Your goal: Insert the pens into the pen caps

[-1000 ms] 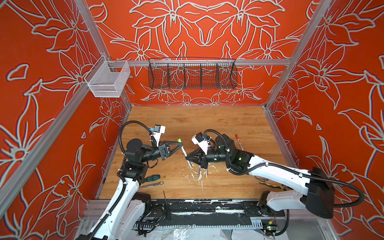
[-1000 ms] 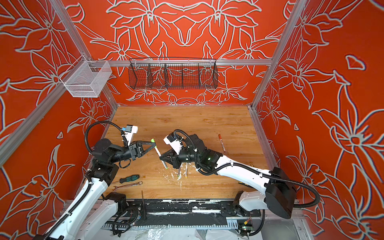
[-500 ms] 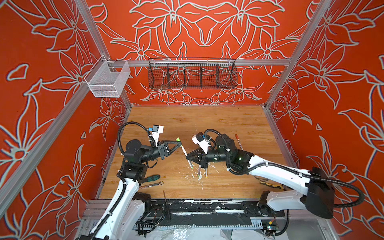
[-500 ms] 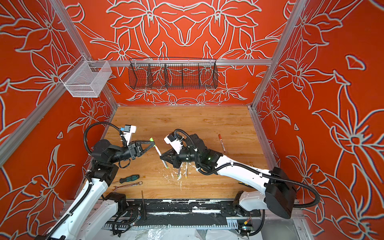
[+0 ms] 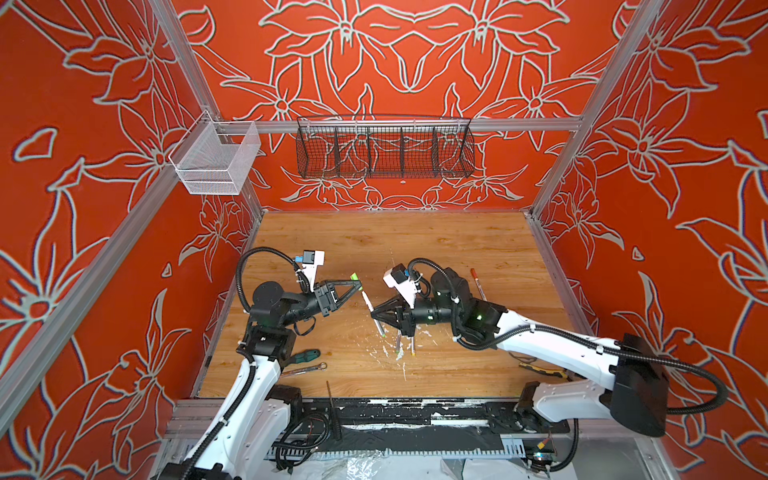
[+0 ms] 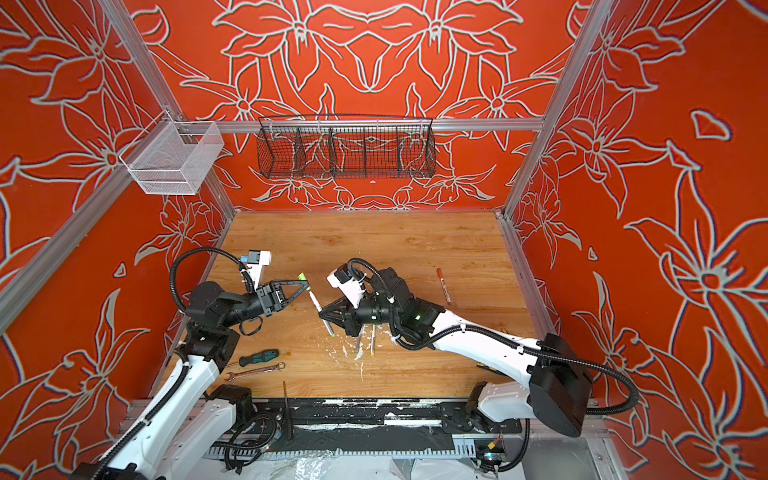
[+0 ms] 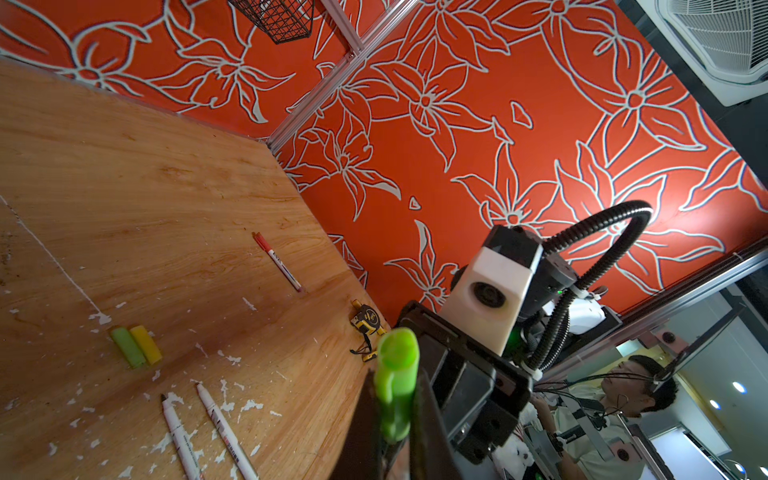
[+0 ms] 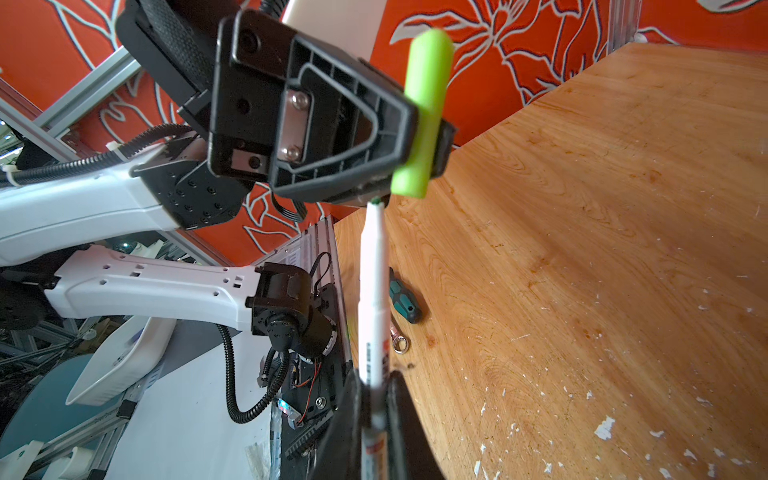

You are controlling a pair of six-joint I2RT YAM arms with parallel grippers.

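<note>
Nearest the front edge of the bench [image 5: 374,241] lie a silver wrench [image 5: 303,370] and a green-handled screwdriver [image 5: 307,355], and just beyond them two uncapped pens [image 5: 398,344] rest side by side among white flecks. Above these the right hand [image 5: 375,312] is clamped on a white pen [image 8: 374,291], green nib raised. Over the last second it has stayed practically still while the left hand [image 5: 359,285] drew slightly up and away, and the nib now sits just under the mouth of the lime-green cap [image 8: 424,112], which that hand pinches crosswise. In the right wrist view the nib stands a little to one side of the opening and not yet inside, so the joining probably needs a small sideways correction before the push. Farther back, a green cap [image 7: 126,347] and a yellow cap [image 7: 145,345] lie touching on the bench, and a red pen [image 5: 478,284] that looks already capped lies beyond the right arm.
</note>
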